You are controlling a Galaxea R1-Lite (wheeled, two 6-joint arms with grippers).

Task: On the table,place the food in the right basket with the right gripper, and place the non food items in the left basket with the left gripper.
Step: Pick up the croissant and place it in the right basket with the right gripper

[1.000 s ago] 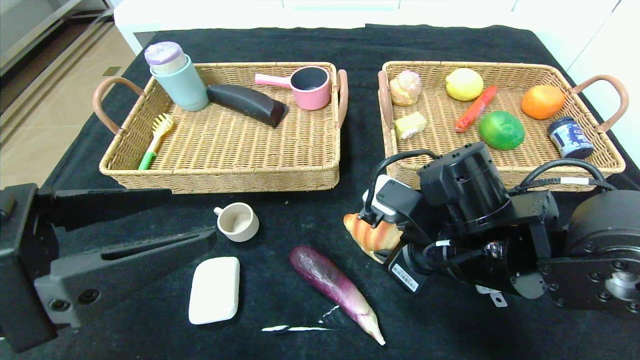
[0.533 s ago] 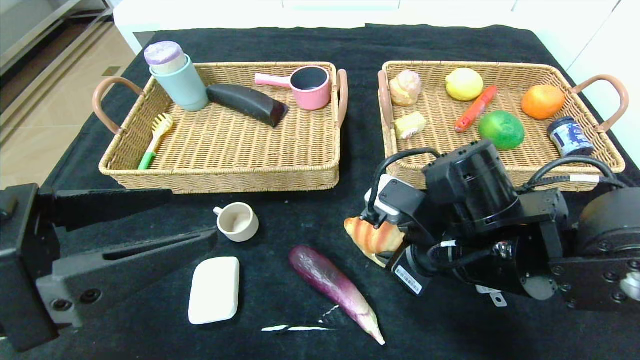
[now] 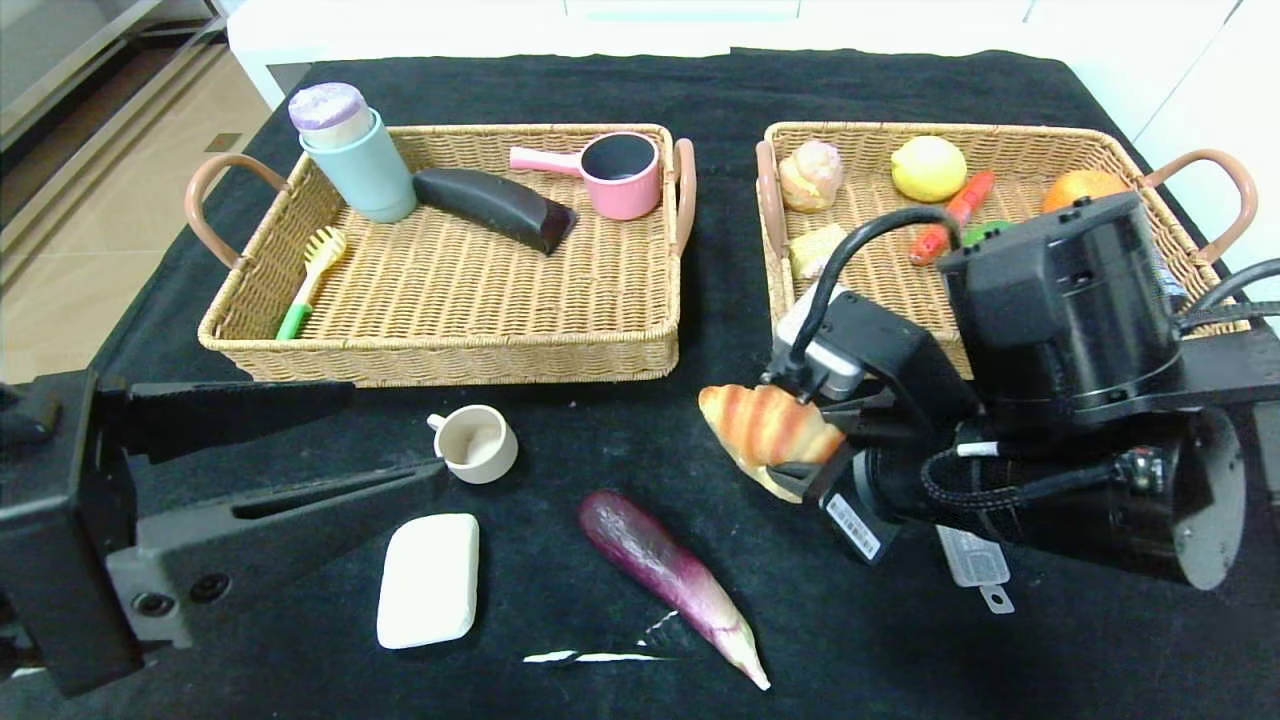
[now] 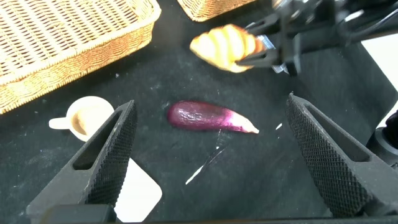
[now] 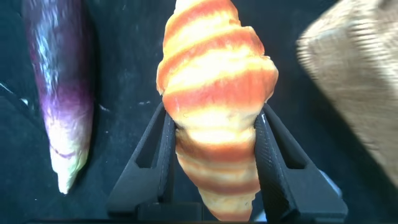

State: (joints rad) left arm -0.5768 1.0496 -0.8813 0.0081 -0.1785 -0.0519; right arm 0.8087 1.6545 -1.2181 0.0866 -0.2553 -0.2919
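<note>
The right hand [image 3: 800, 455] is pinched on a croissant [image 3: 768, 425], which is gripped between its two black fingers [image 5: 163, 146] and carried clear of the black-covered bench [image 3: 640, 420], just in front of the near left corner of the right basket [image 3: 1000, 340]. In the right wrist view the croissant [image 5: 214, 130] is seen clamped at its middle, one finger on each flank, with the bench cloth below it.

A purple eggplant [image 3: 672, 570] is laid on the bench near the croissant, on the robot's left of it and closer to the robot; it is touched by neither hand. A small beige cup [image 3: 472, 443] and a white bar of soap [image 3: 430, 580] are also found on the bench, to the left of the eggplant.

The left hand [image 4: 211, 162] is held high over the near left part of the bench with its fingers [image 4: 106, 158] spread wide and nothing between them; the cup [image 4: 84, 117] and the eggplant [image 4: 208, 117] are framed beyond it.

In the left basket [image 3: 440, 360] a teal bottle [image 3: 358, 155], a dark case [image 3: 495, 208], a pink saucepan [image 3: 610, 172] and a yellow brush [image 3: 312, 272] are held. In the right basket a lemon [image 3: 928, 168], an orange [image 3: 1075, 185], a red chili [image 3: 955, 215] and a pastry [image 3: 810, 172] are visible, partly hidden by the right arm.
</note>
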